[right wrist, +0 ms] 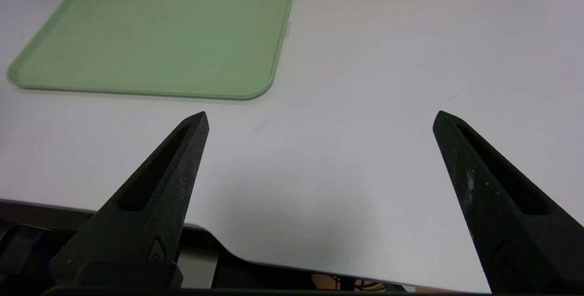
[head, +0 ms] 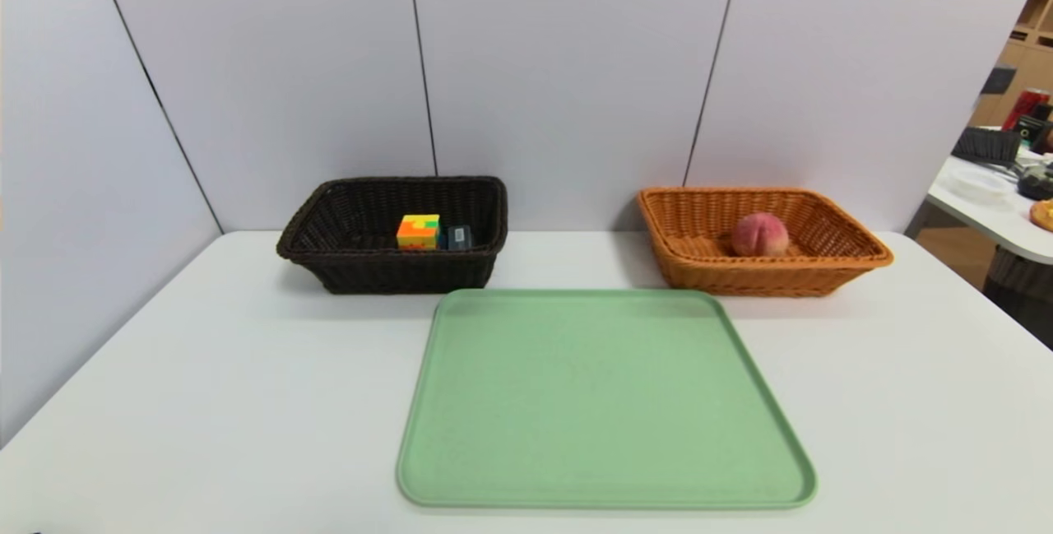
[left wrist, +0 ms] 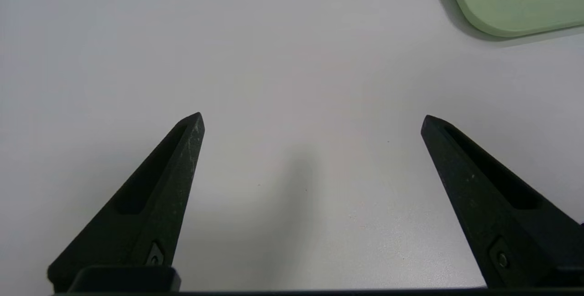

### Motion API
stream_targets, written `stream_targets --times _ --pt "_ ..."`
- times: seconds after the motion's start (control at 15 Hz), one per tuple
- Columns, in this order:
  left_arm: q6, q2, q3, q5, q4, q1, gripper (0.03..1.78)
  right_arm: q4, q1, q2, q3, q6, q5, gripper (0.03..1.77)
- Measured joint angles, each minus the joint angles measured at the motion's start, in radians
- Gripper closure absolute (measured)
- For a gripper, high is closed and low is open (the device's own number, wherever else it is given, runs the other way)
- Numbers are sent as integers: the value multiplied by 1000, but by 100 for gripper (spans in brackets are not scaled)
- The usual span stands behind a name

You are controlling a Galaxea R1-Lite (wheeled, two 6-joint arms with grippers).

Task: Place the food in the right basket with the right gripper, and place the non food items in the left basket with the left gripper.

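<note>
Peach (head: pixel 760 235) sits inside the orange-tan basket (head: pixel 765 280), right of centre in the head view, cleft side showing. Dark brown basket (head: pixel 403 272), left of centre in the same view, has the puzzle cube (head: pixel 418 232) (orange, yellow, some green) and just beside it, on the cube's right, the grey case (head: pixel 460 238), pale sticker showing, lower part hidden by the basket's front rim. Green tray (head: pixel 607 398) lies flat on the white table (head: pixel 247 402), lower middle of the head view, in front of and between the baskets. Left gripper (left wrist: pixel 312 122): released, fingers spread wide over bare tabletop near the table's front edge, nothing between them; cube and case are well apart from it, farther back in their basket. Right gripper (right wrist: pixel 321 121): likewise released and holding nothing, above the tabletop on the near right side of the tray, peach well apart from it, farther back in the orange-tan basket. Neither gripper touches any item or basket.
</note>
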Motion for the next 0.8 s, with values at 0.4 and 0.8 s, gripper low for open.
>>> stream_targets --times 0.4,0.8 --pt "29 -150 54 -14 69 95 12 42 -64 -77 3 -11 58 11" --pt "76 -252 108 -38 58 165 12 48 -65 -159 50 -11 56 11"
